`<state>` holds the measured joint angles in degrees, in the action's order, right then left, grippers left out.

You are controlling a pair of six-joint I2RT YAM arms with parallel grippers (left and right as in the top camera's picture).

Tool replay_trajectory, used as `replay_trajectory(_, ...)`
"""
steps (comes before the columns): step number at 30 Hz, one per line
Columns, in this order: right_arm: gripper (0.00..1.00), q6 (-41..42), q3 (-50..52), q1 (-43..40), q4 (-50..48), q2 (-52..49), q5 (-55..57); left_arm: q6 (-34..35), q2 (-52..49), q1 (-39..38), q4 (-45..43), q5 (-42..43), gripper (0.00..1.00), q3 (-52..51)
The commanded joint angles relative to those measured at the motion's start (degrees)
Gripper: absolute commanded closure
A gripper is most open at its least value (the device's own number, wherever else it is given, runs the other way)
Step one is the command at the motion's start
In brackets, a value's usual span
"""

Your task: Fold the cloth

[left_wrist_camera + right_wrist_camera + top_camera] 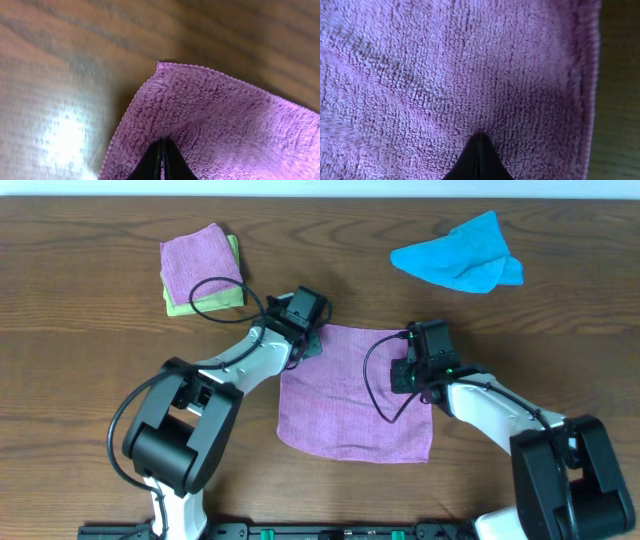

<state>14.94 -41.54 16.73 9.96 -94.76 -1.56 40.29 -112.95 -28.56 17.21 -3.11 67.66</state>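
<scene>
Pressing on the cloth [350, 410] at its far left corner, left gripper [161, 144] has its fingers closed together; whether fabric is pinched cannot be told. Cloth lies flat mid-table: looped terry pile, stitched hem, bare wood table [90, 320] all round. Right gripper [479, 136], likewise closed, touches cloth just inside its right edge.
</scene>
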Motion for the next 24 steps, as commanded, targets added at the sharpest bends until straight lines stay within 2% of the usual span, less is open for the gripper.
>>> replay_trajectory(1,0.98,1.18,1.95,-0.20,-1.16,-1.95,1.55,-0.04,-2.82,1.97,0.28,0.31,0.94,-0.90)
replay_trajectory(3,0.98,0.85,1.95,-0.20,-2.12,-1.95,1.53,-0.76,-2.80,2.14,0.33,1.77,0.93,-0.87)
replay_trajectory(4,0.99,0.85,1.95,-0.20,-2.40,-1.95,1.53,-1.68,-2.75,2.19,0.68,2.49,0.89,-0.81)
replay_trajectory(5,0.98,0.85,1.92,-0.20,-2.49,-1.95,1.42,-2.58,-2.56,2.19,1.55,2.99,0.80,-0.61)
replay_trajectory(6,0.98,0.83,1.88,-0.20,-2.49,-1.88,1.27,-3.28,-2.38,2.19,2.47,2.91,0.56,-0.33)
replay_trajectory(7,0.99,0.61,1.79,-0.20,-2.54,-1.88,1.25,-4.50,-1.99,2.23,3.32,2.93,0.17,0.00)
replay_trajectory(8,0.99,0.39,1.73,-0.20,-2.73,-1.88,1.22,-5.55,-1.53,2.32,4.09,2.93,0.02,0.37)
replay_trajectory(12,0.98,-0.44,0.90,-0.20,-3.48,-1.86,0.83,-10.08,1.53,2.45,6.05,2.97,0.05,1.95)
replay_trajectory(13,0.89,-0.44,0.50,-0.20,-3.30,-1.75,0.04,-10.75,2.78,2.45,7.13,2.95,0.05,2.38)
replay_trajectory(16,0.87,-0.42,-0.55,-0.20,-2.23,-0.26,-2.80,-12.37,6.71,2.45,10.93,2.84,0.05,3.48)
replay_trajectory(18,0.76,-0.42,-0.96,-0.20,-1.60,1.99,-3.21,-14.29,10.01,2.45,12.79,2.71,0.05,3.67)
replay_trajectory(21,0.74,-0.39,-1.11,-0.20,-0.79,6.73,-3.19,-16.17,15.63,2.45,16.00,3.10,0.05,3.67)
replay_trajectory(24,0.74,0.35,-1.16,-0.15,3.80,13.20,-3.23,-16.33,21.59,2.45,23.26,3.91,0.05,3.67)
